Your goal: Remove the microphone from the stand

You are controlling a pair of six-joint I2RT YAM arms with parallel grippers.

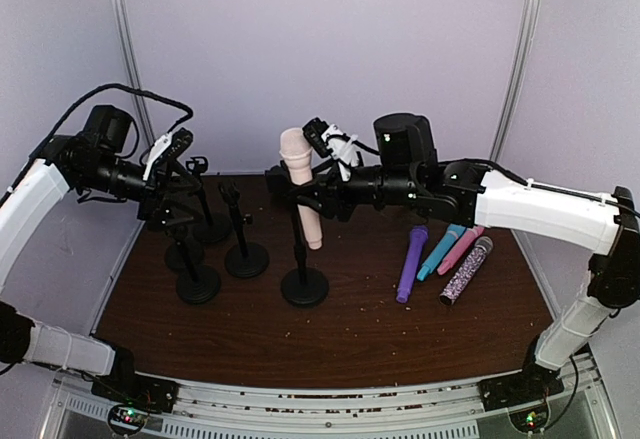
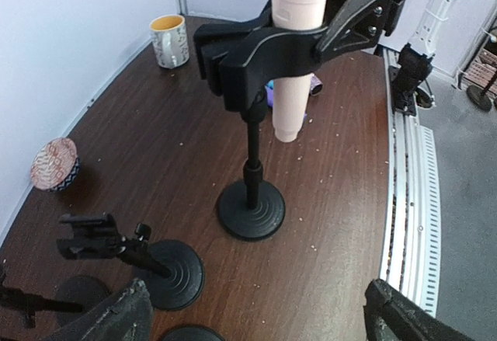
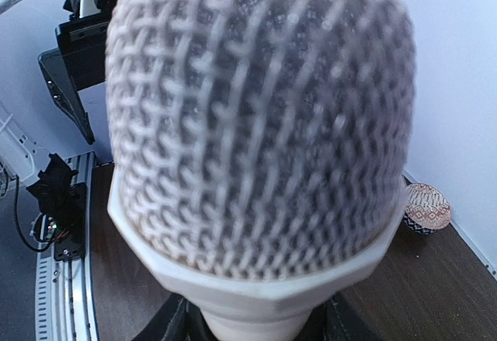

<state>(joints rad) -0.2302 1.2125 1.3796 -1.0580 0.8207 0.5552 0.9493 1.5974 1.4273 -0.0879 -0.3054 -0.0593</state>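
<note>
**Pale microphone gripped in its stand**

The microphone [image 1: 297,154] is matte pale-pink plastic with a woven mesh dome. It sits nearly upright in the black clip of the stand [image 1: 304,285], a thin rod on a round domed base on the dark wood-grain bench [image 1: 350,334]. The right gripper [image 1: 292,193] has its black fingers closed on the smooth barrel below the head. The left gripper [image 2: 256,327] is spread wide and empty.

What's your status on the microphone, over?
Left gripper open, beside empty stands. Right gripper closed on microphone. Microphone in stand clip. Nothing above it.
</note>
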